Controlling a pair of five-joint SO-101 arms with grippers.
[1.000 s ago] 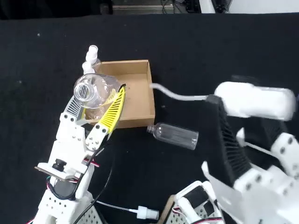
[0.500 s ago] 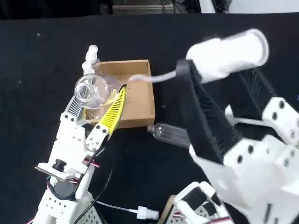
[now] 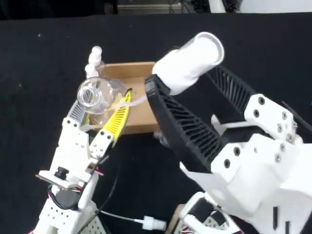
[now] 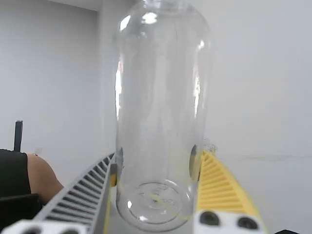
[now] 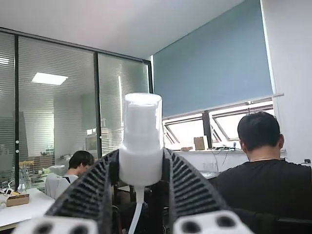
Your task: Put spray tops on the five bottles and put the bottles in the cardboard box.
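My left pincer [image 3: 104, 100] is clenched on a clear bottle [image 3: 95, 95], grey finger on one side and yellow finger on the other. In the high view the bottle is held over the near left corner of the cardboard box [image 3: 141, 127], with its open mouth tipped up toward the camera. From the left wrist, the bottle [image 4: 158, 122] stands lengthwise between the two fingers of that pincer [image 4: 157, 165], base nearest the lens.

My right pincer [image 3: 181, 77] is grasping a white spray top [image 3: 190, 63] between its black ribbed fingers, above the box's right side. The dip tube [image 3: 131, 102] hangs off the spray top and runs across the box toward the held bottle. Its tip lies just beside the yellow finger, short of the bottle's mouth. In the right wrist view the spray top [image 5: 141, 141] sits upright in the pincer [image 5: 141, 168], tube trailing down.

White spray heads [image 3: 95, 58] stand at the box's far left corner; I cannot tell whether they are inside or outside it. A second bottle [image 3: 160, 136] lies on the black tabletop [image 3: 39, 107] just off the box's near right corner, mostly hidden behind the right arm. A loose spray top [image 3: 153, 224] lies on the tabletop near the arm bases.
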